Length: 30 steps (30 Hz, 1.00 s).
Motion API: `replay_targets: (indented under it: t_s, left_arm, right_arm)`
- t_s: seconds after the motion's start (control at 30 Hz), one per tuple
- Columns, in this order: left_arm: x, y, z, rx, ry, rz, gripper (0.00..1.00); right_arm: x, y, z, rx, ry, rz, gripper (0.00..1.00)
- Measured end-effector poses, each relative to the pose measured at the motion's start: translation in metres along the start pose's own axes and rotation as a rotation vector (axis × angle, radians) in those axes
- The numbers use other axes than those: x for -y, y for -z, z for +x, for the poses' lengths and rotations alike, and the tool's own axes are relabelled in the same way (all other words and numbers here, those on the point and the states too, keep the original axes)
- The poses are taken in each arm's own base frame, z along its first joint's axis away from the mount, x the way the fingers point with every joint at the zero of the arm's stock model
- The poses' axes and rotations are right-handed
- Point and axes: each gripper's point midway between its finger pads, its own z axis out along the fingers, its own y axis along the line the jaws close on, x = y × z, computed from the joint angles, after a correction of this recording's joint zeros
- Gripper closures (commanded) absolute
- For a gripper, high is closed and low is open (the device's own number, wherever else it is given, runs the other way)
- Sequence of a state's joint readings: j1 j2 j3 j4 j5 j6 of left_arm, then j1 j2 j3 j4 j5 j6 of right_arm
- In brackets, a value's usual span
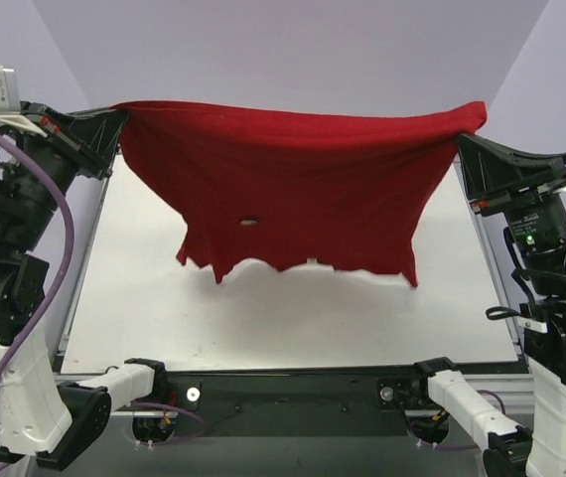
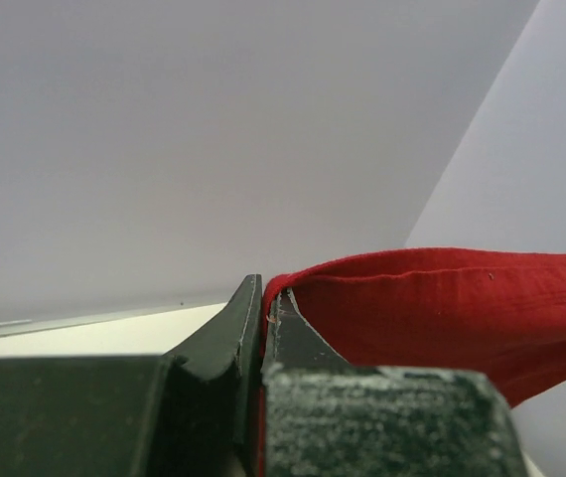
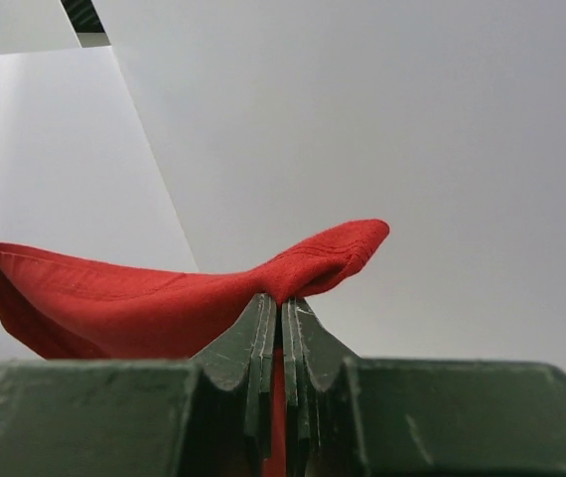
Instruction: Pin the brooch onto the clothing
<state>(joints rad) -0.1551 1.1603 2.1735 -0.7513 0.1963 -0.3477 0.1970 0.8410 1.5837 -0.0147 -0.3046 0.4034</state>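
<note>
A tiny pale spot on the large red soft-fabric T-shirt is too small to identify. The hanging shirt hides the white tabletop's far part.

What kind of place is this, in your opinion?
Probably a robot test cell, not a home: plain pale walls enclose a white table, and the left gripper and right gripper hold a red T-shirt stretched above it.

Top external: high behind both arms.
Wrists: tight behind left gripper, right gripper.
Shared: the clothing.
</note>
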Motion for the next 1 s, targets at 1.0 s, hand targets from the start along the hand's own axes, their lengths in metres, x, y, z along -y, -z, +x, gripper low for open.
replay_targets:
  t_s: [1.0]
  left_arm:
    - [-0.161, -0.147, 0.341, -0.671, 0.204, -0.293, 1.00]
  right_arm:
    - [0.183, -0.032, 0.344, -0.651, -0.152, 0.393, 1.00]
